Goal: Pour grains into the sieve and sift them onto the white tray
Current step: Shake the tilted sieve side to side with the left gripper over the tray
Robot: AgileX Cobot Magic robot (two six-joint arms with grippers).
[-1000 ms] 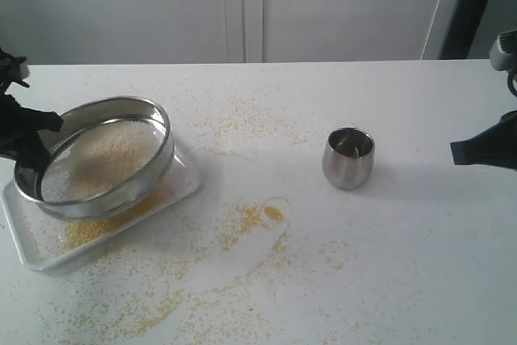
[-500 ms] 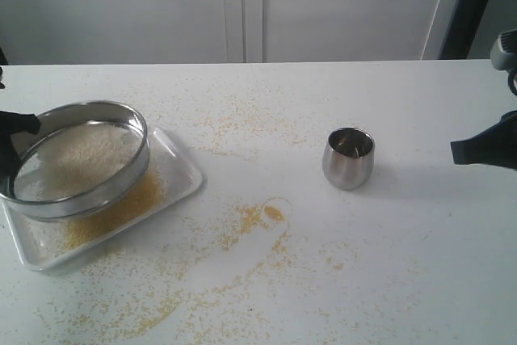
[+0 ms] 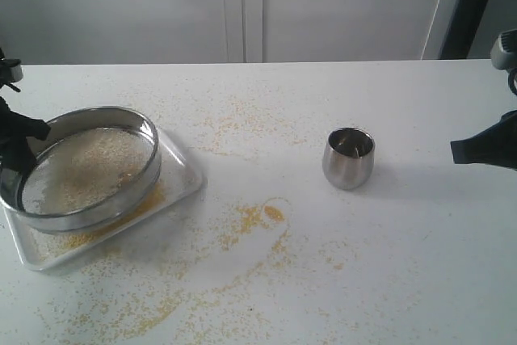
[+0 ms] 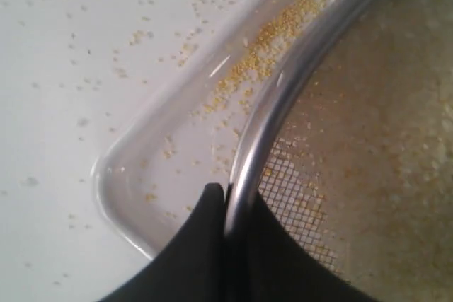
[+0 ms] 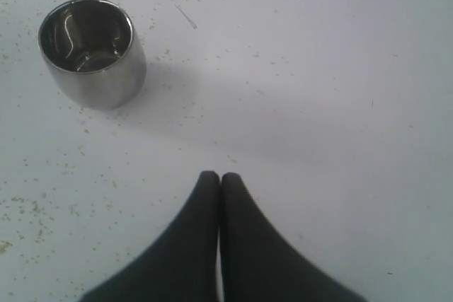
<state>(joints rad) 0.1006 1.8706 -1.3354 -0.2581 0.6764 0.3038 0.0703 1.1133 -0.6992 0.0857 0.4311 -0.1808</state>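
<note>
The round steel sieve [image 3: 81, 169] hangs low over the white tray [image 3: 182, 182] at the left of the table. Pale grains [image 3: 85, 169] cover its mesh, and finer yellow grains [image 3: 81, 240] lie on the tray under it. My left gripper [image 3: 18, 141] is shut on the sieve's rim at its left side. In the left wrist view its black fingertips [image 4: 209, 206] pinch the steel rim [image 4: 283, 97] from both sides, above the tray's corner [image 4: 117, 175]. My right gripper [image 5: 219, 178] is shut and empty, hovering at the right of the table.
A small steel cup [image 3: 348, 157] stands upright right of centre, and it looks empty in the right wrist view [image 5: 88, 44]. Spilled yellow grains [image 3: 258, 217] are scattered over the table in front of the tray and cup.
The sieve swung left over the tray, then came back right, and now sits flatter than a second ago. More yellow grains lie on the tray. The right arm stayed still.
</note>
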